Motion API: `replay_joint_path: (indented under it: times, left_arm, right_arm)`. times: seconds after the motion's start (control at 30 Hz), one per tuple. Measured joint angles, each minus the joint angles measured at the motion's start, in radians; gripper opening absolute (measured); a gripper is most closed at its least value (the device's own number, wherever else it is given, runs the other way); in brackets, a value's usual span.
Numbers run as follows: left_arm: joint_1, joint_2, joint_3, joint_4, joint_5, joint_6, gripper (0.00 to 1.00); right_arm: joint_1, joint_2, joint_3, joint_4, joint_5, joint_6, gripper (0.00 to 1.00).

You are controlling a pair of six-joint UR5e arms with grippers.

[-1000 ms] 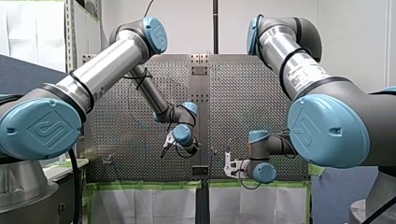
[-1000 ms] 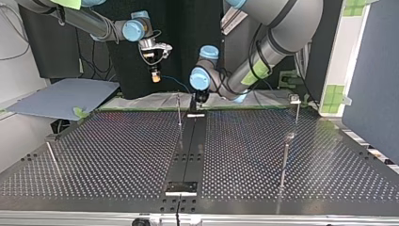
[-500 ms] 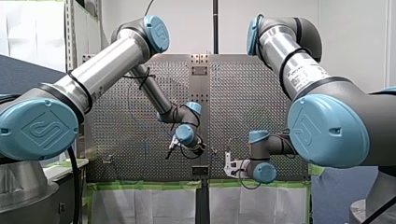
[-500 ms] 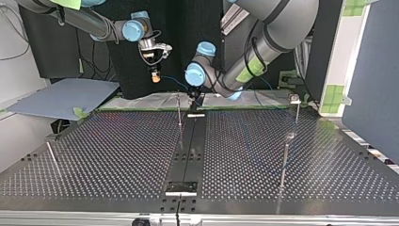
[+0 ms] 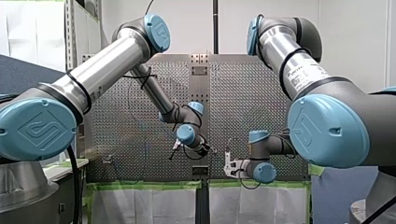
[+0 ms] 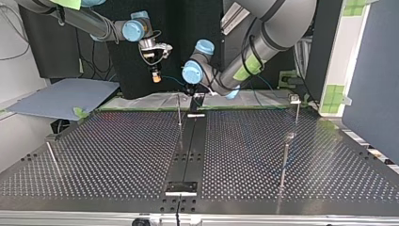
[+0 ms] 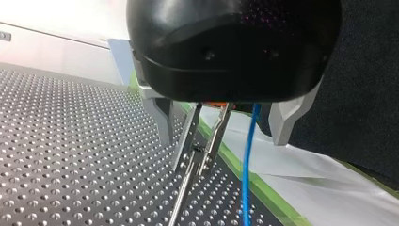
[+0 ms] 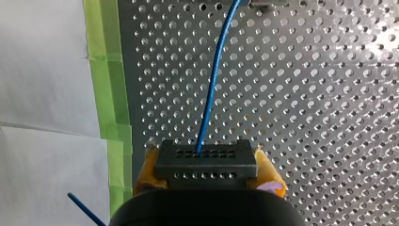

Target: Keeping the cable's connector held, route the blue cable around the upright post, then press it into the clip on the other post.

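Clamping the connector [image 8: 206, 165], the right gripper [image 6: 154, 75] anchors it — the upright post [image 6: 179, 110] stands just at the left gripper's [image 6: 195, 97] 8 o'clock in the top view; that one's grip I cannot tell.

Front, top views opposed across table [image 6: 117, 155]; wrist views close.

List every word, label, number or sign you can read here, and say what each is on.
Nothing reads clearly.
Dark print on my right arm's silver tube: too small and blurred to read.
Emblem pressed into the big blue joint caps: a sign, no legible letters.
The connector in my right gripper: no print.
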Motion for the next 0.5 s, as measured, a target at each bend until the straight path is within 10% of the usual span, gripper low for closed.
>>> replay_joint_path:
  times: [0.5]
  left_arm:
    - [-0.007, 0.001, 0.000, 0.030, 0.045, 0.000, 1.00]
  right_arm:
    - [0.000, 0.000, -0.005, 0.005, -0.006, 0.000, 0.00]
